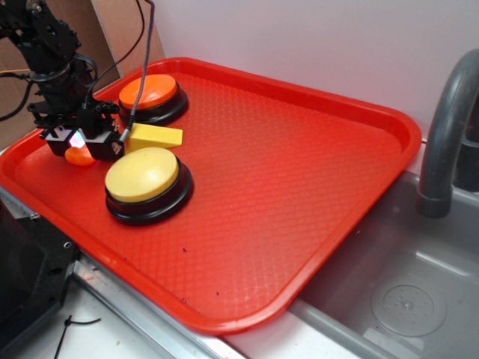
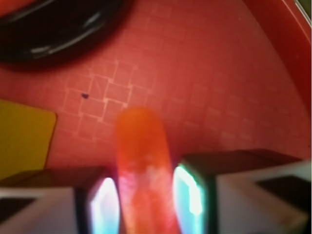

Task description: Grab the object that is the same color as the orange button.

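The object, a small orange crescent-shaped piece, sits low at the left end of the red tray. My gripper is directly over it. In the wrist view the object stands between the two glowing pads, and both pads press against its sides, so my gripper is shut on it. The orange button on its black base stands behind the gripper at the tray's far left. In the wrist view only a blurred edge of that black base shows.
A larger yellow-topped button stands just right of the gripper, and a yellow wedge block lies between the two buttons. A grey sink with a faucet is to the tray's right.
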### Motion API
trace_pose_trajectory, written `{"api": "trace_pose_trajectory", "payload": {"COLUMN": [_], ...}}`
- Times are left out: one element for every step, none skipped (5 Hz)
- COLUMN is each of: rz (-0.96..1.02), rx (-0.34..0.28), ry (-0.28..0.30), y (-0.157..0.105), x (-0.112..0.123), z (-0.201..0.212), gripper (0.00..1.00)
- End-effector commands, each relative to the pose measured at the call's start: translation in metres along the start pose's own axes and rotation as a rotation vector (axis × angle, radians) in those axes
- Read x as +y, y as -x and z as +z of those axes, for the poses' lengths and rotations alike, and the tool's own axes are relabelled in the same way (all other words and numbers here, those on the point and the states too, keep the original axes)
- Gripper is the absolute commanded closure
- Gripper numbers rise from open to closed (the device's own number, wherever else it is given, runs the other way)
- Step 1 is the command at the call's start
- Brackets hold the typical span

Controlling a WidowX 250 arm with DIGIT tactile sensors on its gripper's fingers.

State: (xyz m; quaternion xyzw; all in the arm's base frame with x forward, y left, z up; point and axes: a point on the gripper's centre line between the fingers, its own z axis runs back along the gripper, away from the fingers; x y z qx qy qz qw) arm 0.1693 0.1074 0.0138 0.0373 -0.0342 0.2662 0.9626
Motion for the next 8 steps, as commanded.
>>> {"api": "trace_pose_trajectory", "payload": {"rz": [0.023,0.032,-0.058,-0.162,-0.284,-0.342,-0.397,-0.469], "rx": [0.061,0.043,0.044,-0.006,-0.026,-0.061,-0.076,-0.063], "ry": [-0.122,-0.047,0.009,0.086,0.173,0.16,0.126,0.101], "y": [0.006,0.005,-0.002,-0.012,-0.023,-0.027,-0.024,-0.023], "x": [0.003,-0.004,-0.024,-0.061,-0.089,-0.12,-0.146,-0.155], "z": [0.01,0.026,0.066,0.119,0.161,0.187,0.2,0.192], "gripper": [1.0,1.0,1.0,1.0,1.0,1.0,1.0,1.0]}}
